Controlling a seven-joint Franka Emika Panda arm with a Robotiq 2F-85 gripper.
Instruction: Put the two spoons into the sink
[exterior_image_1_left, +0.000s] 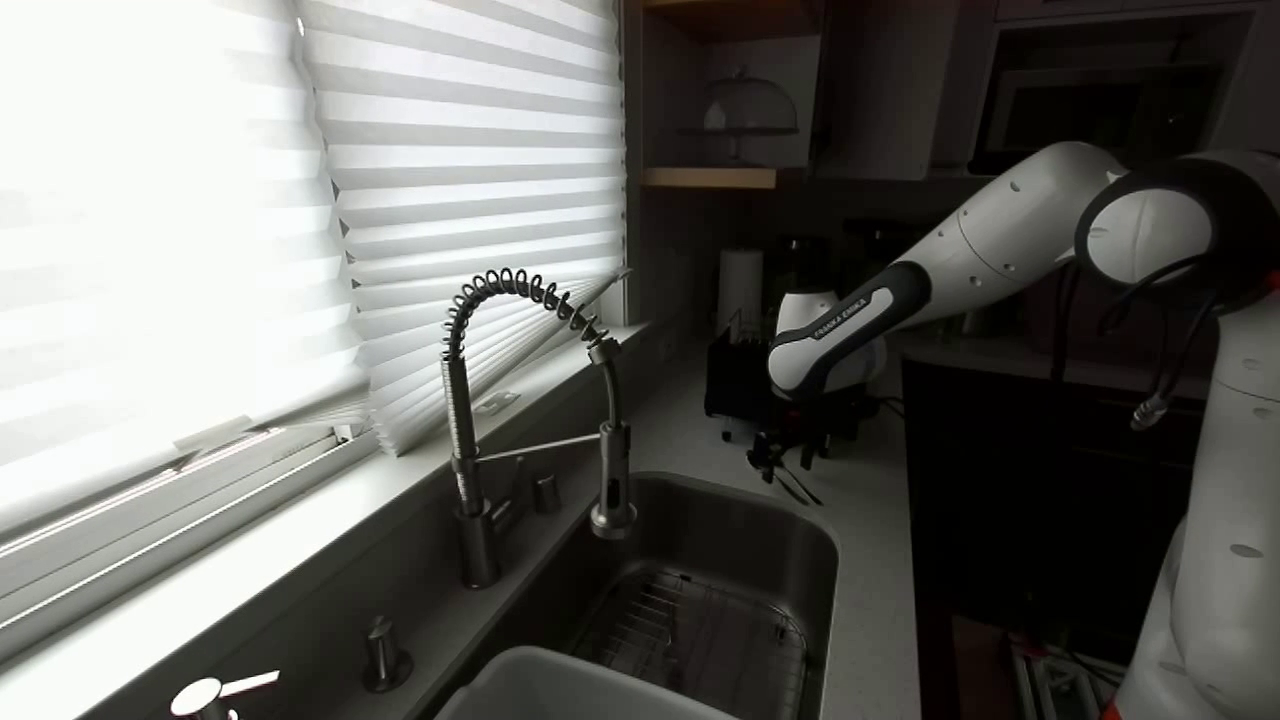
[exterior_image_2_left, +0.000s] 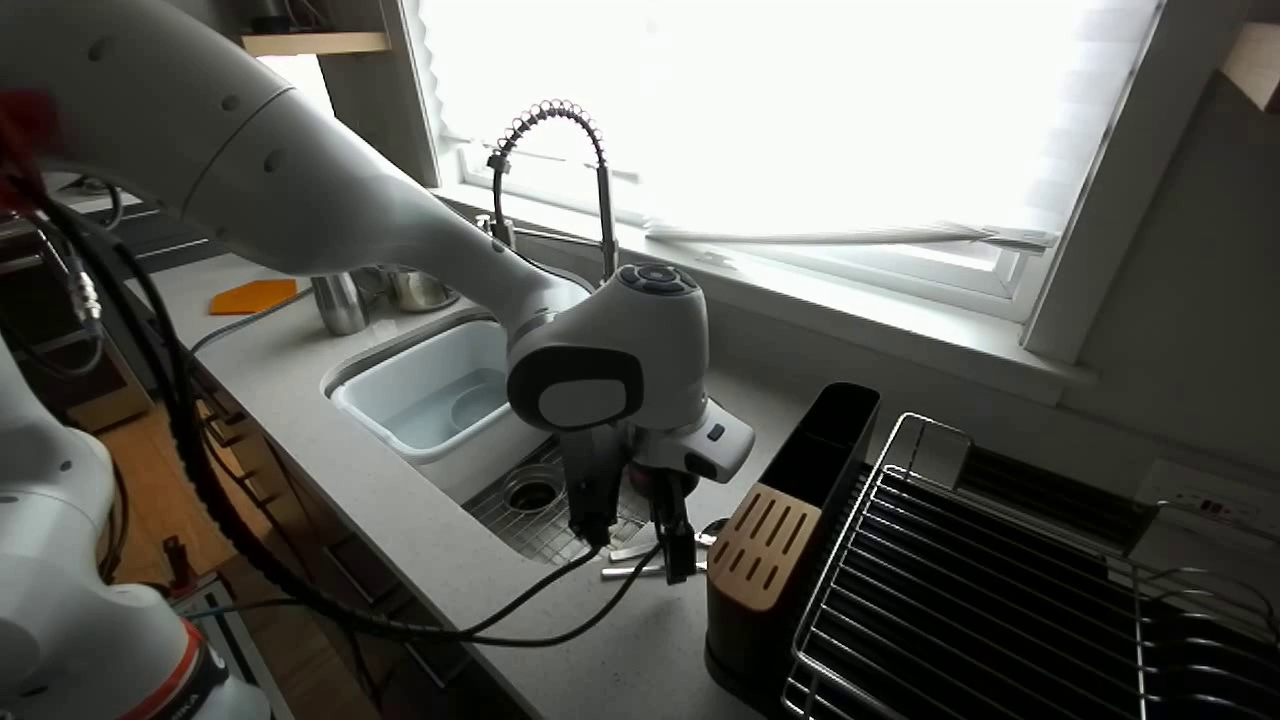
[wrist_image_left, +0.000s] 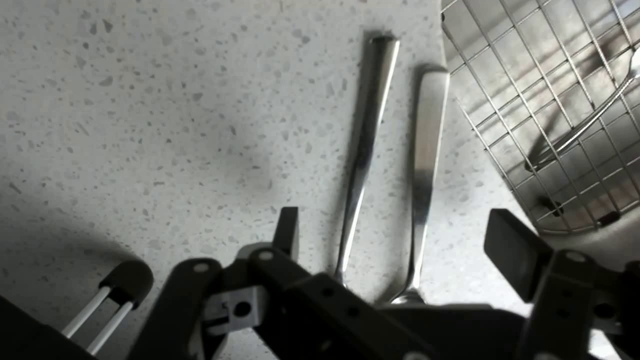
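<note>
My tool (wrist_image_left: 397, 242) gapes empty, lower centre of wrist view, astride two spoons (wrist_image_left: 426, 160), probably to pinch both together.

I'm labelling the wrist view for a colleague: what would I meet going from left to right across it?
Black-capped rods → one fingertip → first utensil handle → second utensil handle → sink grid. The opposite fingertip and a third utensil overlap the grid, so I leave them out.

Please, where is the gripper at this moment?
In the wrist view, at the bottom, the open gripper straddles two metal handles on the counter; the sink is at upper right.
</note>
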